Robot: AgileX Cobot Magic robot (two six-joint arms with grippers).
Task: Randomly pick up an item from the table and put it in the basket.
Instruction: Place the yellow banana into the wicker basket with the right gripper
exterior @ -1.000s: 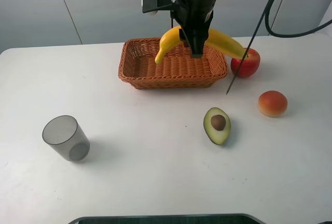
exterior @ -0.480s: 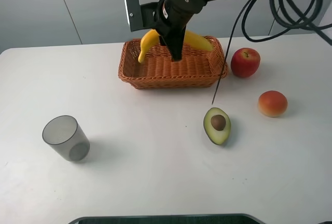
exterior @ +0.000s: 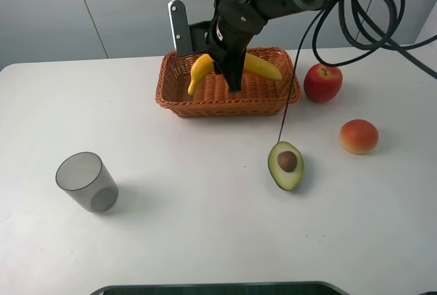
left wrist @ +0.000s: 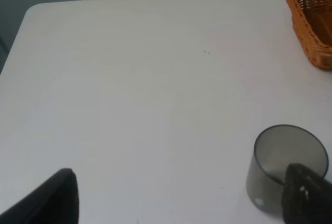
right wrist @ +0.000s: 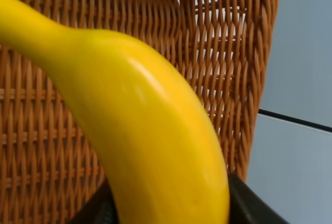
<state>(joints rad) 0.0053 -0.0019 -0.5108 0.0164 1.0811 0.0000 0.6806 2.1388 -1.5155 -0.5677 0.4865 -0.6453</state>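
The banana (exterior: 263, 67) hangs inside the outline of the basket (exterior: 225, 108), crosswise and low over the weave, with both ends now within the rim. A second ago it was higher and off toward the basket's right end, with one end poking out past the rim toward the apple (exterior: 323, 82); since then it has slid toward the basket's middle and sunk. The right gripper (exterior: 234, 80) is clamped across the banana's middle from above, its fingers closed tight on the fruit. In the right wrist view the banana (right wrist: 150, 130) fills the frame with the basket's (right wrist: 223, 53) floor and far wall close behind it. We cannot tell whether the fruit already touches the weave. We judge the carry to be nearly over: what is left is a short drop and letting go, and the banana should lie flat without catching the rim. The left gripper (left wrist: 179, 203) waits over the table (exterior: 191, 227) with its fingers spread wide and nothing between them, the cup (left wrist: 282, 162) just beside one finger. The avocado (exterior: 286, 165) lies on the table, well apart from the basket.
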